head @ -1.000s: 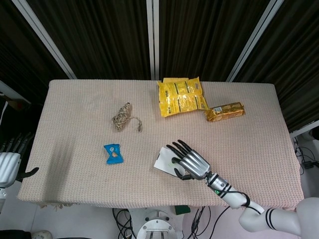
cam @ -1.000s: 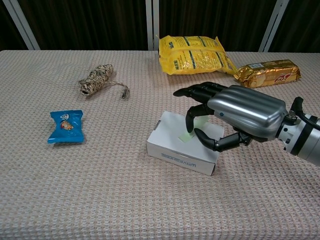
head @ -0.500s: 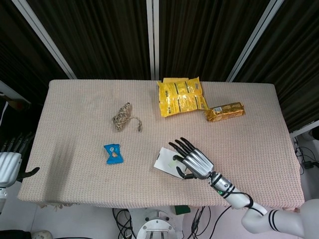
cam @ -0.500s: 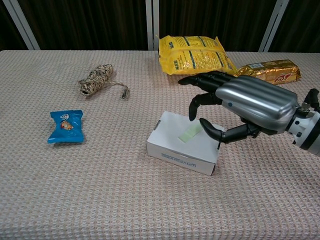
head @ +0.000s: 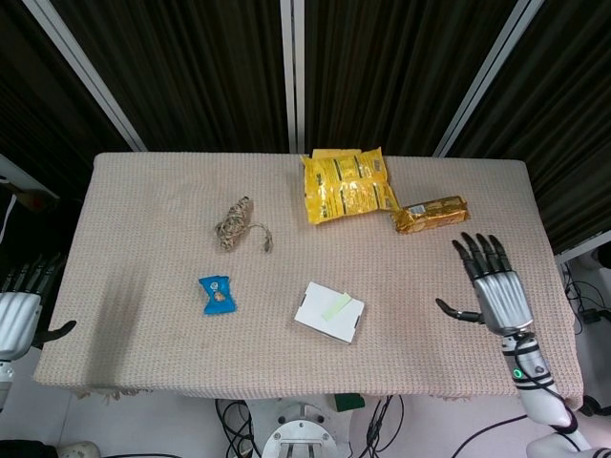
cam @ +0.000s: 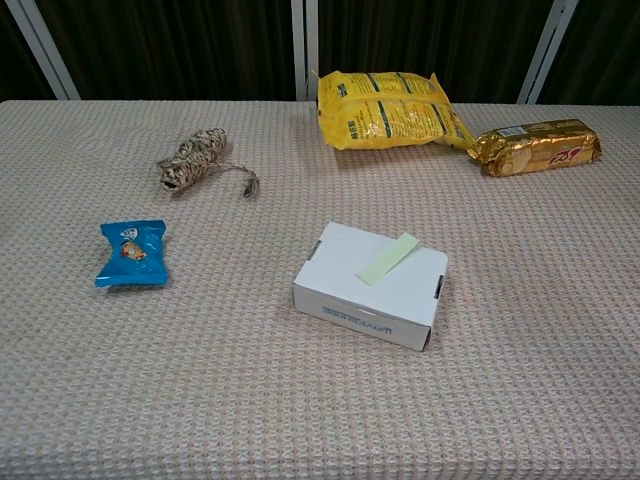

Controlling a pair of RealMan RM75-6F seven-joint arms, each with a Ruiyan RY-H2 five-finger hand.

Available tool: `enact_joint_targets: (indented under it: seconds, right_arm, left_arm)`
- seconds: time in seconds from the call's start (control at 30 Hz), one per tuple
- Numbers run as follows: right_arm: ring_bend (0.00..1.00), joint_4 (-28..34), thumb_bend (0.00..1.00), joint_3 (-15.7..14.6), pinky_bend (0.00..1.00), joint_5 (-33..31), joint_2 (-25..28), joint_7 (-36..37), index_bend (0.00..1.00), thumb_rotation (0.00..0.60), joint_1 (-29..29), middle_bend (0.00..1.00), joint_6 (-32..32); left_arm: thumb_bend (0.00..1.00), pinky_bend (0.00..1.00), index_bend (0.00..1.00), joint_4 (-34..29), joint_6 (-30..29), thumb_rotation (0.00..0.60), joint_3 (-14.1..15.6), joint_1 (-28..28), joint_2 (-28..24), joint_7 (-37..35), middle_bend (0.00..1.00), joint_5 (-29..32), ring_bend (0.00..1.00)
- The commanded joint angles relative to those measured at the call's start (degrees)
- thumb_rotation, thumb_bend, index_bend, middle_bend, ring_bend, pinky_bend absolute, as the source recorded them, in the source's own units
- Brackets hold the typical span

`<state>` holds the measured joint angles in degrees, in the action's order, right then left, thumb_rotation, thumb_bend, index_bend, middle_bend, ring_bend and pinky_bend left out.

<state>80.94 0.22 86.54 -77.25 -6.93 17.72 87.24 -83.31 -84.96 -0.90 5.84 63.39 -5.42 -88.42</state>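
White cardboard is what the small box (head: 329, 311) looks to be made of, and it is lying flat on the woven desk (head: 143, 219) cloth, near the front edge and a little right of the middle. A pale green strip (cam: 388, 258) is sitting slantwise across its lid. The box's long axis is running roughly from the left edge toward the right edge, skewed so that its right end is pointing slightly toward the front. Judging by its look, it should be light and fairly stiff, with smooth faces that may be slippery; taking it across the two long side walls seems the safest hold, since squeezing the lid could dent it.

The right hand (head: 495, 286) is hovering over the desk by the right edge, well apart from the box, fingers spread and holding nothing. The left hand (head: 19, 310) is hanging off the left edge, above the desk top, touching nothing; its fingers are looking apart, though only part of it is showing.

A yellow snack bag (head: 346, 184) is lying near the back edge, with a gold wrapped bar (head: 432, 214) just to its right. A bundle of twine (head: 236, 222) is resting left of centre, and a blue sweet packet (head: 217, 293) is lying left of the box.
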Motion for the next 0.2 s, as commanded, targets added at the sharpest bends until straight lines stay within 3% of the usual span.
enact_joint_targets:
  seconds: [0.03, 0.2]
  right_arm:
    - [0.0, 0.91, 0.13, 2.7, 0.0, -11.22, 5.62, 1.44, 0.0, 0.219, -6.98, 0.0, 0.72]
    - [0.0, 1.25, 0.12, 3.07, 0.0, -13.69, 6.61, 0.78, 0.0, 0.217, -9.25, 0.0, 0.01]
  left_arm:
    - [0.0, 0.09, 0.08, -0.09, -0.13, 0.6, 0.13, 0.04, 0.31, 0.37, 0.07, -0.38, 0.0]
    - [0.0, 0.09, 0.08, -0.7, -0.86, 0.6, 0.27, -0.1, 0.5, 1.61, 0.07, -1.07, 0.0]
